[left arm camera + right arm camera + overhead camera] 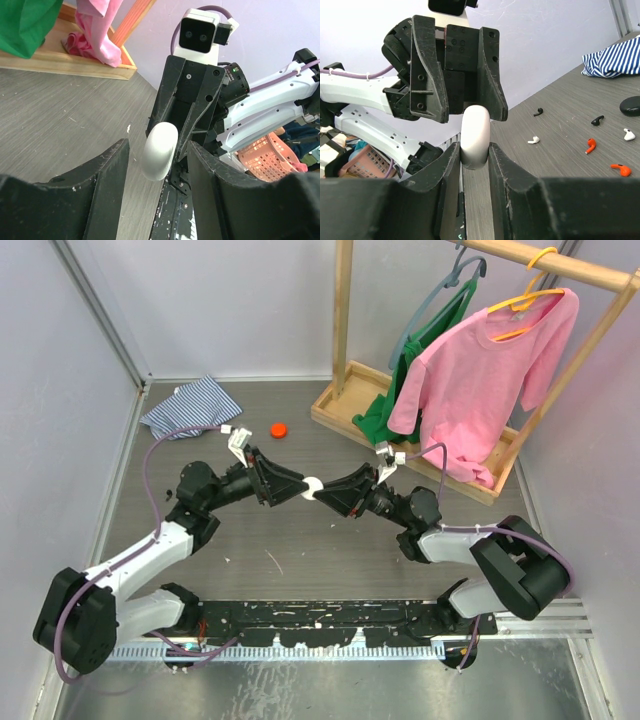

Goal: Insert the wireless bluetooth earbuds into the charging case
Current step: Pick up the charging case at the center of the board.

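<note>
Gripping white charging case (476, 131), right end effector (474, 151)

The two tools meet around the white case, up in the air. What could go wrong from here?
1. The right tool pinches only one end of the white case. The smooth, rounded shell could slip out and fall to the table.
2. The left tool stands open around the case, very close to the right tool. If it closes off-centre, it may twist the case or hit that tool.
</note>
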